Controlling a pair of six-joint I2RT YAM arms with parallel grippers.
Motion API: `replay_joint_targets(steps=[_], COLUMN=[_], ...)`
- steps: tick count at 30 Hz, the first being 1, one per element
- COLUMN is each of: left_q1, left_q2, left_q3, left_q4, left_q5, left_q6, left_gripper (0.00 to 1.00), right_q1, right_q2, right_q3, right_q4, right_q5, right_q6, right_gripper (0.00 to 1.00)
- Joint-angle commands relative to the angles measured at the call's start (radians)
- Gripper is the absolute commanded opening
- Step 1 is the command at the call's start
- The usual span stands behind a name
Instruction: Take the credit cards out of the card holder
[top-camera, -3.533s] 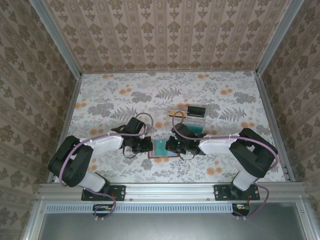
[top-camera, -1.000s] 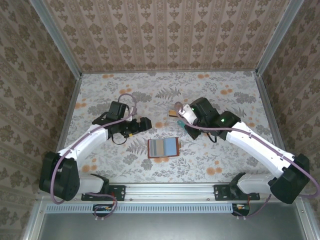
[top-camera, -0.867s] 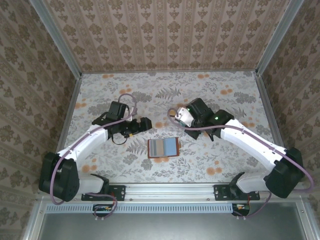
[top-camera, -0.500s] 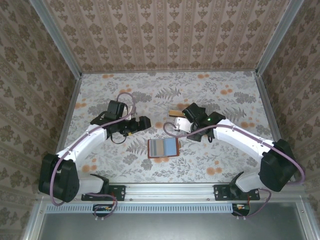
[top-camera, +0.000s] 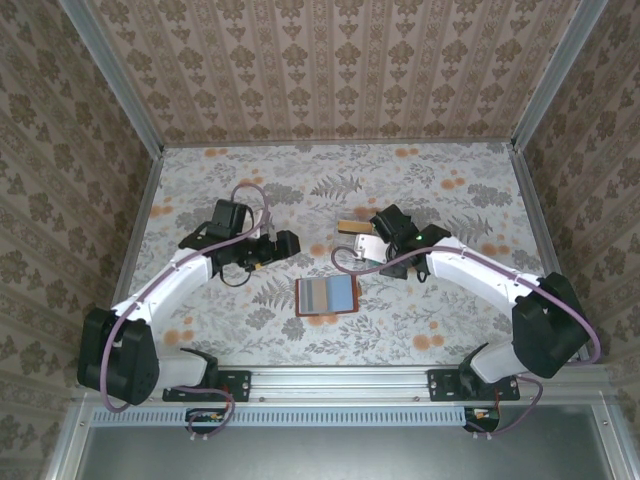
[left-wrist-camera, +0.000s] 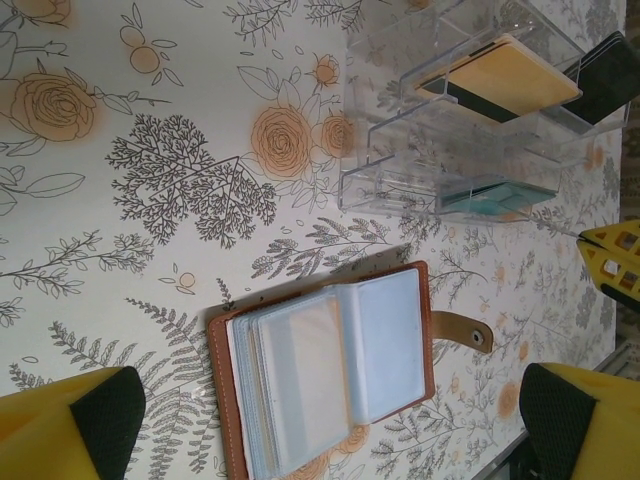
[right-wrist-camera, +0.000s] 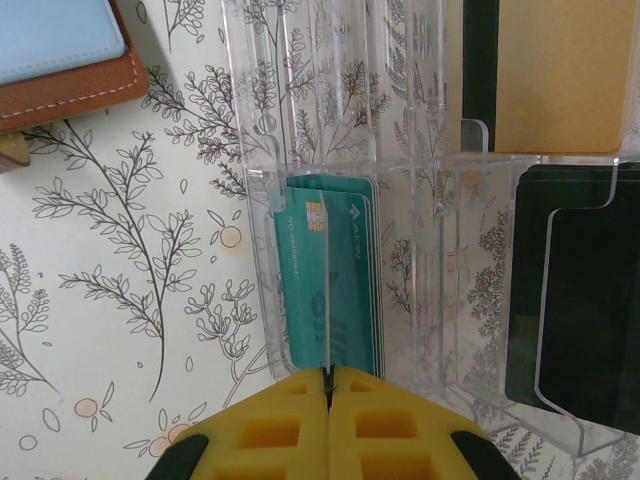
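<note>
From above, the card holder (top-camera: 327, 296) lies open and flat on the flowered table (top-camera: 450, 180), near the front edge and between the two arms. The left gripper (top-camera: 286, 243) hangs to its left and a little behind, apart from it. From up here I cannot tell how its jaws stand. The right gripper (top-camera: 372, 249) is just behind the holder's right corner. A tan card (top-camera: 352, 225) lies just beyond that.

Through the left wrist camera, the left gripper (left-wrist-camera: 330, 405) is spread wide, one yellow finger at each lower corner, holding nothing. The card holder lies between the fingers. Its clear sleeves are fanned, and a brown strap (left-wrist-camera: 462, 332) sticks out to one side. Beyond it stands a clear tray (left-wrist-camera: 400, 150). The teal cards (left-wrist-camera: 495, 193) are in the compartment nearest the holder, while the tan card and a dark card (left-wrist-camera: 612, 72) are in the far ones.

Through the right wrist camera, the right gripper's yellow fingers are pressed together on a pale card. It shows edge-on as a thin line running over the teal cards' compartment, and I cannot tell whether it touches them. A corner of the card holder shows at the upper left, beside the tray and apart from it.
</note>
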Motion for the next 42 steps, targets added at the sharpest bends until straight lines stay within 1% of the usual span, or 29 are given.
replay_joint_targets(steps=[1, 12, 13, 19, 21, 24, 27, 29, 33, 34, 35, 42], left_q1=[0.009, 0.025, 0.025, 0.032, 0.034, 0.036, 0.037, 0.038, 0.038, 0.039, 0.039, 0.042], left_q2=[0.0, -0.001, 0.001, 0.0, 0.001, -0.001, -0.003, -0.003, -0.008, -0.008, -0.01, -0.013], left_q3=[0.028, 0.024, 0.023, 0.018, 0.016, 0.011, 0.006, 0.005, 0.0, -0.001, -0.003, -0.011], left_q4=[0.007, 0.008, 0.009, 0.016, 0.018, 0.02, 0.022, 0.022, 0.021, 0.022, 0.022, 0.026], left_q5=[0.023, 0.032, 0.034, 0.04, 0.04, 0.042, 0.045, 0.046, 0.046, 0.045, 0.046, 0.047], left_q6=[0.026, 0.032, 0.032, 0.032, 0.032, 0.031, 0.03, 0.03, 0.029, 0.03, 0.029, 0.026], left_gripper=[1.0, 1.0, 1.0, 1.0, 1.0, 1.0, 1.0, 1.0, 1.0, 1.0, 1.0, 1.0], right_q1=[-0.009, -0.022, -0.025, -0.035, -0.035, -0.035, -0.036, -0.036, -0.036, -0.036, -0.036, -0.041], right_q2=[0.024, 0.071, 0.072, 0.077, 0.081, 0.085, 0.094, 0.101, 0.115, 0.117, 0.118, 0.128], right_q3=[-0.003, -0.009, -0.011, -0.036, -0.036, -0.031, -0.034, -0.034, -0.025, -0.025, -0.023, -0.017], right_q4=[0.014, 0.03, 0.057, 0.074, 0.075, 0.074, 0.084, 0.089, 0.099, 0.103, 0.105, 0.138], right_q5=[0.01, 0.003, 0.002, -0.003, -0.003, 0.0, 0.009, 0.011, 0.022, 0.028, 0.032, 0.09], right_q6=[-0.019, -0.022, -0.021, -0.013, -0.007, 0.0, 0.008, 0.015, 0.026, 0.026, 0.027, 0.037], right_gripper=[0.0, 0.0, 0.0, 0.0, 0.06, 0.1, 0.11, 0.14, 0.15, 0.21, 0.24, 0.26])
